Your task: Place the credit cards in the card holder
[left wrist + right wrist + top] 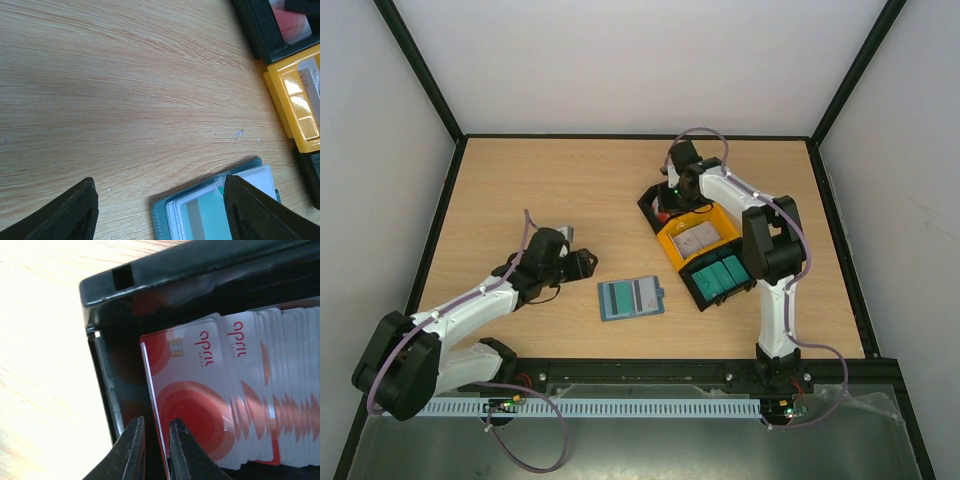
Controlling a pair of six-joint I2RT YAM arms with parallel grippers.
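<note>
Right end effector (pixel 156 437) is down in the black bin (pixel 200 270), among the credit cards (pixel 250 390), which are white with red circles and packed on edge. Its fingers are nearly together with the front card's edge in the slit; clamped or not, I cannot tell. The cards look thin, stiff and slick, so pinch one free edge only. The card holder (pixel 631 298) lies open on the tabletop (pixel 520 190), and the left end effector (pixel 159 185) waits near it, fingers apart and empty.

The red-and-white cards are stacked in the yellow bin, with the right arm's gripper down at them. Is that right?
Not quite: the cards are stacked in the black bin, not the yellow one, as the right wrist view shows. The right gripper is indeed down at them.
</note>
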